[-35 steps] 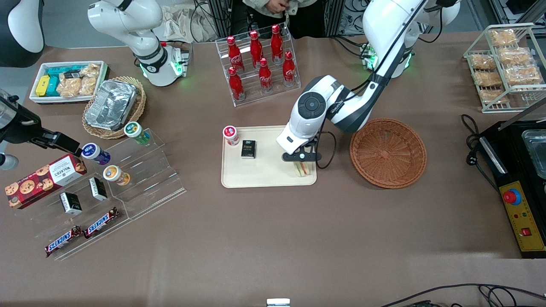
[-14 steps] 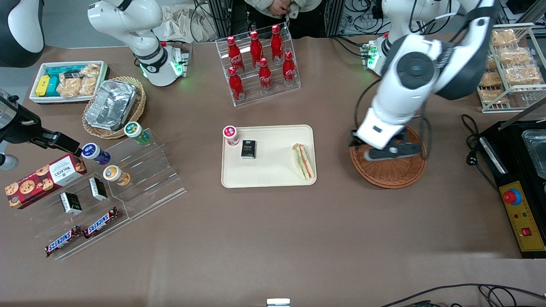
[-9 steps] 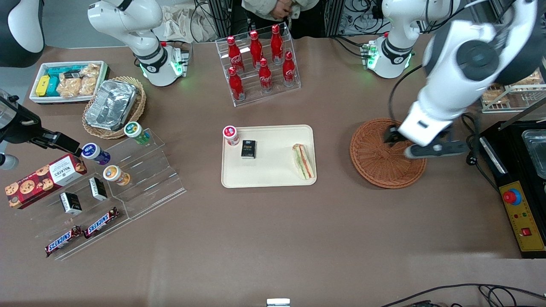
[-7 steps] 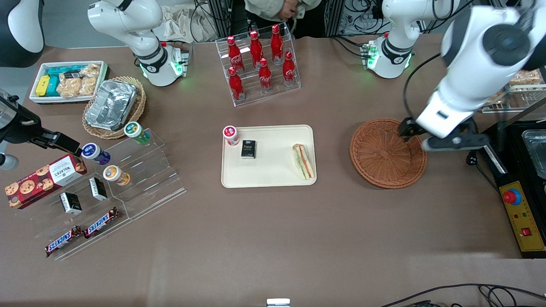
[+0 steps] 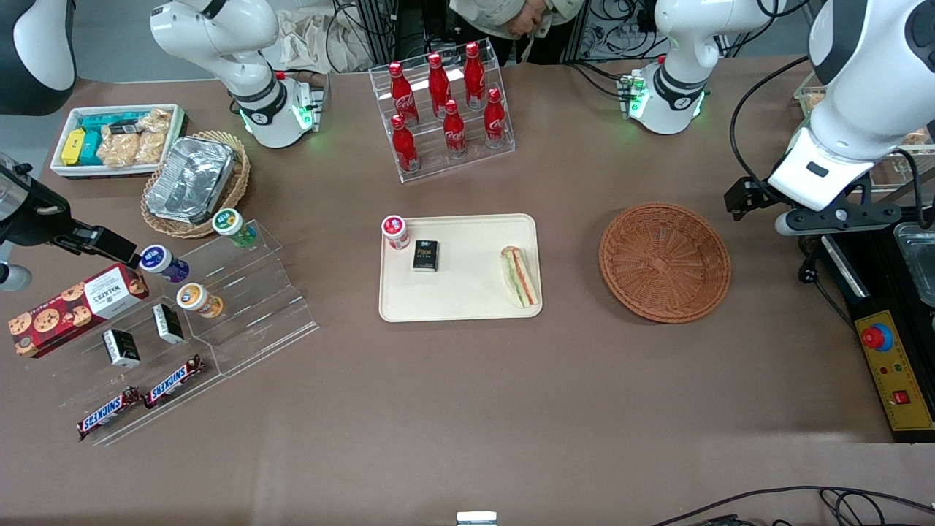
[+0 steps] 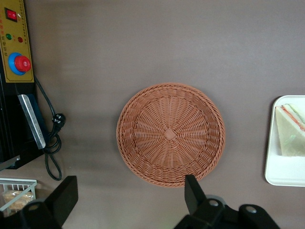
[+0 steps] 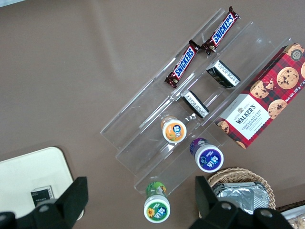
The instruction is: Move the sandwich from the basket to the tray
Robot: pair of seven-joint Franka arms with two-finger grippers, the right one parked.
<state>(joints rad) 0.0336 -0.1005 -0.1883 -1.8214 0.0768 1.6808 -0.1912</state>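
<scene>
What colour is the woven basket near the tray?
The basket is reddish-brown wicker, clearest in the left wrist view; the gripper hangs open beside it.

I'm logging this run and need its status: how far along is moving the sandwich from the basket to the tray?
Done: the sandwich lies on the tray, near the edge closest to the basket, which holds nothing. In hand: nothing; the tool is open, raised above the table at the working arm's end, beside the basket. Left: nothing visible remains except perhaps parking the arm.
</scene>
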